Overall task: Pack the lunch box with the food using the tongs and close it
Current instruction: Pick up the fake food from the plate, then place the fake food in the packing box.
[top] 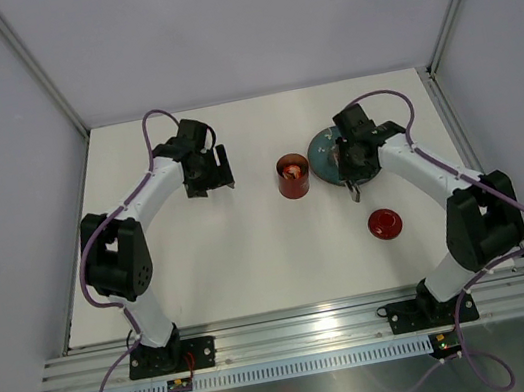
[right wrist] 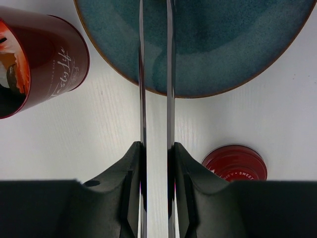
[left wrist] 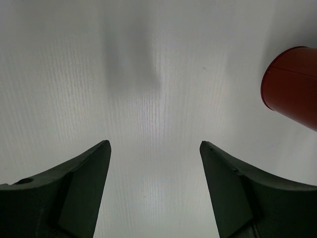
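"White tabletop, grey walls: where does the lunch box (top: 292, 176) sit from my tongs?"

"It stands upright and open, with orange food (right wrist: 11, 62) showing inside. Your tongs (right wrist: 142, 99) lie just to its right. Their long axis runs out over the plate (right wrist: 223, 44), which sits just beside the lunch box, and the tips are out of view. Your right gripper (right wrist: 156, 146) clamps both arms, squeezed almost parallel."

"And the lid?"

"Your lid (top: 385, 224) lies flat to the near right of the lunch box, closer to your right arm, which is bent over the plate. Your left gripper (left wrist: 154, 146) hangs wide open and empty on the lunch box's left. Small pale pieces of food show on the plate, so I judge packing them with the tongs comes next."
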Tool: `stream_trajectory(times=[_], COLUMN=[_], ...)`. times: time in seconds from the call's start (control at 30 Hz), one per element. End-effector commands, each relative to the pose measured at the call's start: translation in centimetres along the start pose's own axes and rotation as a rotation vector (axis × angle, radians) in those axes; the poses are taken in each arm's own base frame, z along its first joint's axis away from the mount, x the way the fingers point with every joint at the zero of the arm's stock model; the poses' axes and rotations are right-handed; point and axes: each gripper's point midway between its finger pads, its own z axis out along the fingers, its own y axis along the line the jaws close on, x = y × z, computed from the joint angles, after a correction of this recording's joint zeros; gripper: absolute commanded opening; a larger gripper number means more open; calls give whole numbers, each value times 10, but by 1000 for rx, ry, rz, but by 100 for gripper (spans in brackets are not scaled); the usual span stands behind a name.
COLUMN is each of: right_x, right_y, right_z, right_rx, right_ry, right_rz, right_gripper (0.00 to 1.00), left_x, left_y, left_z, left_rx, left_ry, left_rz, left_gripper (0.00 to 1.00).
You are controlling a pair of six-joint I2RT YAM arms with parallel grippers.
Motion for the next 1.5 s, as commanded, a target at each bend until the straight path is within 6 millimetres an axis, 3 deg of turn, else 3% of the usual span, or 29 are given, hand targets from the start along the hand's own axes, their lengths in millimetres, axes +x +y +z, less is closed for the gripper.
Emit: stream_trajectory(times=[0.0,0.43,0.6,0.77,0.87,1.03,1.47], right_x=[-24,-28,-30,-23,-14,-2,6], right_y=[3,3,27,55,77,93,101], right_z=[-31,-83,-115,-133,-133,-118,-110], right_rx=[-33,-67,-147,-204,-251,-262,-264], right_ry=[-101,-159,-201,-211,-191,-146,-112], right_rz=[34,58,31,-21,-56,-90,-94], right_gripper=[19,18,17,18,18,20,34], left_x=[-16,-14,-15,-15,-14,-14,-11], left_y=[-6,-5,-10,-11,-10,-9,-6], left_z=[-8,-8,-10,-10,-9,-10,-10], left_rx=[16,22,46,46,45,41,32], left_ry=[-44,-44,-46,-47,-45,-50,-46], left_rz=[1,-3,-18,-18,-23,-22,-18], left_gripper=[77,77,77,77,77,77,77])
